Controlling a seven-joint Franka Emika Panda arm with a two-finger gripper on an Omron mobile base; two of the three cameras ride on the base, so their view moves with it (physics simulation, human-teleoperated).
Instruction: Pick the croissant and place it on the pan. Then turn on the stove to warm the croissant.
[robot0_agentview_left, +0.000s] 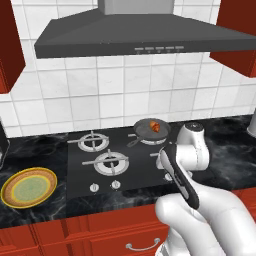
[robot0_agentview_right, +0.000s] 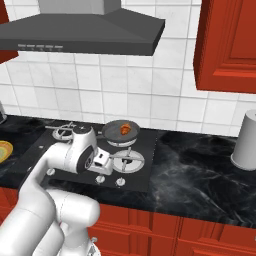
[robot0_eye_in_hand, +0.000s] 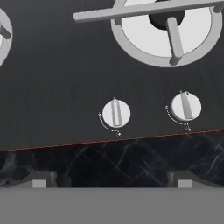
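The end effector (robot0_eye_in_hand: 112, 179) itself is hard to make out: in the hand view just its two small finger tips (robot0_eye_in_hand: 39, 179) rise at the bottom edge, set far apart, and in the left base view the arm's own white links cover it; in the right base view its white hand shows at the arm's end. The jaws stand fully open with nothing between them; they hold and touch nothing, and hang above the near edge of the stove (robot0_agentview_left: 80, 172), over the dark marbled table (robot0_eye_in_hand: 131, 159).

In the hand view two round silver knobs, the left knob (robot0_eye_in_hand: 116, 113) and the right knob (robot0_eye_in_hand: 186, 106), sit just beyond the finger tips, near the stove's front edge. A ringed burner (robot0_eye_in_hand: 166, 26) is cut off by the top of that view, and another is clipped at the far left.

The croissant (robot0_agentview_left: 156, 127) lies in the pan (robot0_agentview_left: 145, 131), which sits on the far right burner. In the left base view the arm hides the stove's near right corner. In the right base view the arm covers much of the stove's left half.

A yellow-rimmed plate (robot0_agentview_left: 29, 187) rests on the table left of the stove; a grey cylinder (robot0_agentview_right: 246, 140) at the right is cut off by the frame.
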